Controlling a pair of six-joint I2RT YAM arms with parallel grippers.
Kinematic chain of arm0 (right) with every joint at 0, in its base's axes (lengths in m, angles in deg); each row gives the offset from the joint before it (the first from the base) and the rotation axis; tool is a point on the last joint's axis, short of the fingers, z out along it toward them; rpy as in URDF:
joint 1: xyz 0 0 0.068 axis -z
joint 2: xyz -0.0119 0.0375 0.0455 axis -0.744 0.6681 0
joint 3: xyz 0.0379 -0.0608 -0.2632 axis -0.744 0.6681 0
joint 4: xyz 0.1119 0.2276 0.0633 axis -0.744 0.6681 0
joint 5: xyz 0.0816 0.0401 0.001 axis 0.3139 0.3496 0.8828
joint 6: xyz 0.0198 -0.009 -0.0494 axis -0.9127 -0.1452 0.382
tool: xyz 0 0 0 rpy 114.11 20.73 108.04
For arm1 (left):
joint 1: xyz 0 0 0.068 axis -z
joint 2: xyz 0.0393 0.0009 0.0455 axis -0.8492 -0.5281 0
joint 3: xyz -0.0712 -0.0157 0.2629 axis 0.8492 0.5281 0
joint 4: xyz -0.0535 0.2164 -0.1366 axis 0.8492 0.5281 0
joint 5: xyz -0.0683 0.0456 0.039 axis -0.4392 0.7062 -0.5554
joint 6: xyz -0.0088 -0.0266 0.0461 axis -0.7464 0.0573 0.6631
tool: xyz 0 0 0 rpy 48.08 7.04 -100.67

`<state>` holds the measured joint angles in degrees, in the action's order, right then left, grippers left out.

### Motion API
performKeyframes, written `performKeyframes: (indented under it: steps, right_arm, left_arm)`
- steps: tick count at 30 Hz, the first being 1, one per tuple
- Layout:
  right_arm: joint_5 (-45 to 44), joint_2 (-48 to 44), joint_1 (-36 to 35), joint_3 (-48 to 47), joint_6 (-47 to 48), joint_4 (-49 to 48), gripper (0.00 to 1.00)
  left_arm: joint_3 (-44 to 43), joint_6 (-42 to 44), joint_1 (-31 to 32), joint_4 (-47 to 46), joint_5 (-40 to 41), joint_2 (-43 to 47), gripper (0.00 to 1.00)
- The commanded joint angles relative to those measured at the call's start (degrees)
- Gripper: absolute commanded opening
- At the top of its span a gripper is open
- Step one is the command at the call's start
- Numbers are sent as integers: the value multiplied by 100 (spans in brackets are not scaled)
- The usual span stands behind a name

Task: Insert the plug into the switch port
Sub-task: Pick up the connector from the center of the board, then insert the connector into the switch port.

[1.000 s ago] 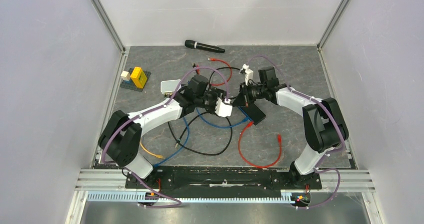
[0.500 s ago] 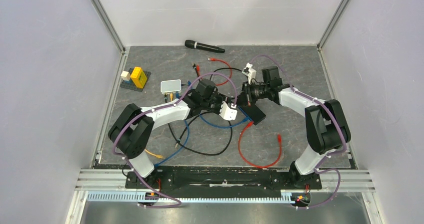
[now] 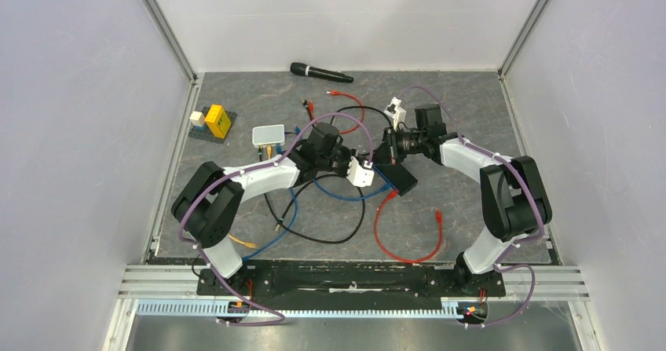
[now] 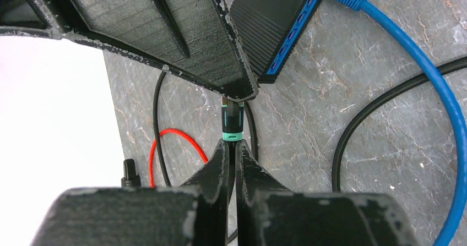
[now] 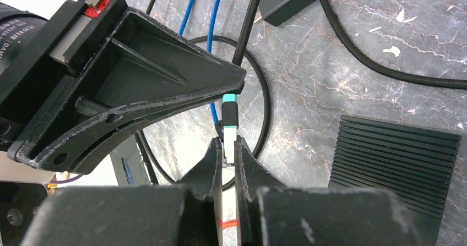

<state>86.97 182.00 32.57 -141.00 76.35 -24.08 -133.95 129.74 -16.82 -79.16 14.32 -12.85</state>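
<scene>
The pale switch box [image 3: 268,134] is seen on the counter [image 3: 471,107], well left of both claws; its port is not discernible. The left claw [image 4: 232,146] and right claw [image 5: 228,142] are each closed on the teal-banded plug [image 4: 232,122]. Motor lettering [image 5: 19,26] is illegible.
</scene>
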Motion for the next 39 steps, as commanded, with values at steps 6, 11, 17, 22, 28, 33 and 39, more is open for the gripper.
performKeyframes:
  steps: [6, 11, 17, 22, 28, 33, 39]
  right_arm:
    - [-424, -304, 272, 63, -567, -610, 22]
    - [-1104, -825, 622, 262, -752, -744, 46]
    - [-2196, -1598, 989, 713, -547, -858, 63]
    - [-2381, -1487, 1066, 810, -294, -736, 65]
    - [-2373, -1312, 1086, 940, -154, -726, 65]
    - [-2531, -952, 1095, 885, -80, -681, 65]
    - [-2615, -522, 1102, 658, 73, -592, 64]
  left_arm:
    - [89, -611, 19, -871, 53, -39, 2]
    - [-379, -1472, 10, -549, 353, -163, 2]
    - [-1029, -2821, 10, 503, 815, -304, 2]
    - [-1535, -3759, 10, 1615, 821, -463, 2]
    - [-1754, -4744, 19, 2161, 881, -708, 2]
    - [-2141, -5317, 73, 2809, 1051, -1020, 2]
    - [-2420, -6038, 104, 3403, 647, -1388, 2]
